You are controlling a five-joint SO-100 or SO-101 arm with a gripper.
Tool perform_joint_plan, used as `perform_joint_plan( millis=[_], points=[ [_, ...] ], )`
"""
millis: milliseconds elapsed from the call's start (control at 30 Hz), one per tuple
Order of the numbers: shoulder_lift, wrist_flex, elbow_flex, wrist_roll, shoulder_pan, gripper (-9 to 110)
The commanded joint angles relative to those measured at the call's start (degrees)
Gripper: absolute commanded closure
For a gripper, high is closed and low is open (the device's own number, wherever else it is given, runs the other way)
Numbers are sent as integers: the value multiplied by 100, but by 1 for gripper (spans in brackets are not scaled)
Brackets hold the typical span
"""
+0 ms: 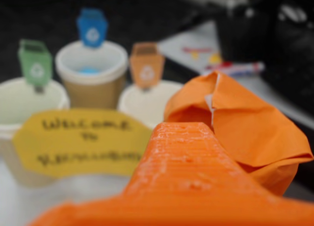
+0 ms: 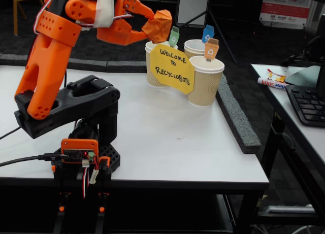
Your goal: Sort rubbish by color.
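Observation:
An orange crumpled paper wad [image 2: 160,23] hangs in the air just left of the cups, with my orange gripper [image 2: 151,25] shut on it. In the wrist view the wad [image 1: 250,128] fills the right side beside one gripper finger [image 1: 184,157]; my gripper [image 1: 208,125] points toward three cups. The white cup with an orange tag [image 1: 142,103] stands nearest the wad. A light blue bit of rubbish [image 1: 90,69] shows inside the brown cup with a blue tag [image 1: 93,88]. The cup with a green tag [image 1: 24,101] is on the left.
A yellow "Welcome to Recyclobots" sign [image 2: 171,68] hangs on the front of the cups [image 2: 205,84]. A grey foam strip [image 2: 236,122] runs along the table's right edge. On a second desk to the right lie a marker [image 2: 271,83] and a keyboard [image 2: 307,104].

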Motion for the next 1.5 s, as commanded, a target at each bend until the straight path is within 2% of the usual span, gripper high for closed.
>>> perform_joint_plan(
  millis=[0, 467, 1000, 1467],
  points=[
    [-220, -9, -360, -114, 158, 101],
    [-510, -571, -18, -114, 97, 101],
    [-510, -167, -53, -114, -1591, 101],
    [-510, -167, -18, -114, -1591, 101]
  ],
)
